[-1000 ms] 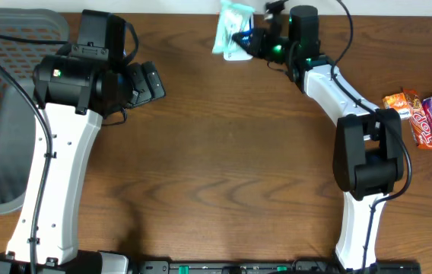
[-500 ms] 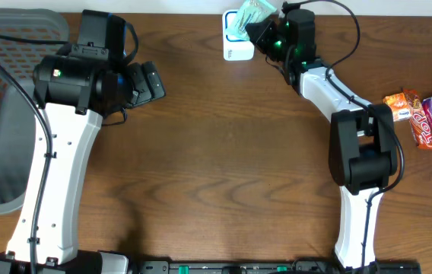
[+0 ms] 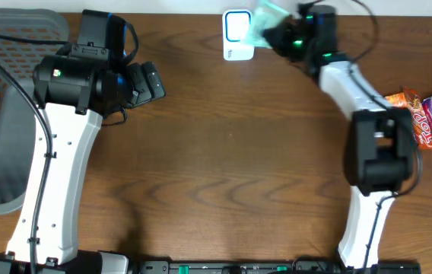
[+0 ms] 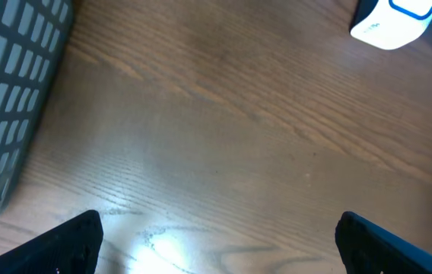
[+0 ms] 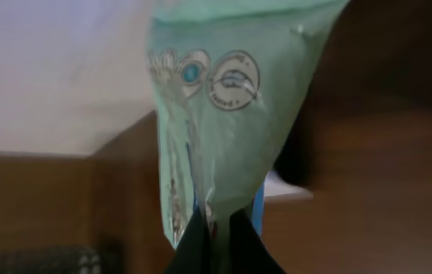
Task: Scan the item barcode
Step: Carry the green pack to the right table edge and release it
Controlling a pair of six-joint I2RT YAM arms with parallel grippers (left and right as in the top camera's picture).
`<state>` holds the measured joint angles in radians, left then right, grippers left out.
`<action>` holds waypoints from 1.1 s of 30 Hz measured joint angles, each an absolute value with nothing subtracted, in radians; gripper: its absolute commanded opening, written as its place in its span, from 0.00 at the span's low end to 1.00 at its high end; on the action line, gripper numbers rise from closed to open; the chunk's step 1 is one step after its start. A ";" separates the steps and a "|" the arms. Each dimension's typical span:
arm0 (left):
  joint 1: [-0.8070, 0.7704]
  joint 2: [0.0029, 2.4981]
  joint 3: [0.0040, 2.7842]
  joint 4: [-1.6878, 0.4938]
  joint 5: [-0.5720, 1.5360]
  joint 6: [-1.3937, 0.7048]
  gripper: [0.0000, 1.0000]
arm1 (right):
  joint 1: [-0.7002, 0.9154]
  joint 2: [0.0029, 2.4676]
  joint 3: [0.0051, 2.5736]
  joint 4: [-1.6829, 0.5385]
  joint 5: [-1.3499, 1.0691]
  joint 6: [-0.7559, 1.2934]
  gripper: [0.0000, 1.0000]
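Observation:
A mint green packet (image 3: 262, 21) hangs pinched by its lower edge in my right gripper (image 3: 281, 36), which is shut on it at the table's far edge. It sits just right of the white scanner (image 3: 236, 36) with the blue-framed window and overlaps the scanner's right edge. The right wrist view shows the packet (image 5: 231, 99) rising from the closed jaws of the right gripper (image 5: 217, 245), with a strip of the scanner (image 5: 258, 204) behind it. No barcode shows on the packet. My left gripper (image 3: 152, 81) stands open over bare wood (image 4: 220, 237); the scanner (image 4: 393, 20) is far ahead of it.
A grey mesh basket (image 3: 3, 114) fills the left side and shows at the left edge of the left wrist view (image 4: 11, 91). Several colourful snack packets (image 3: 427, 114) lie at the right edge of the table, next to the right arm.
The right gripper has carried the green packet rightwards across the scanner, from covering it to its right edge. The scanner's face is now uncovered. The left arm has not moved.

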<state>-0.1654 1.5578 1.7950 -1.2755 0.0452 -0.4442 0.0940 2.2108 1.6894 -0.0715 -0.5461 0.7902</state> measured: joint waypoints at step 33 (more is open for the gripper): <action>-0.165 1.558 1.795 -1.275 0.045 -0.444 0.98 | -0.562 1.955 1.708 -0.960 -0.054 0.081 0.28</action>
<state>-0.1654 1.5578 1.7950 -1.2755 0.0452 -0.4442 -0.5621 1.9553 1.7081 -0.9604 -0.0536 0.0807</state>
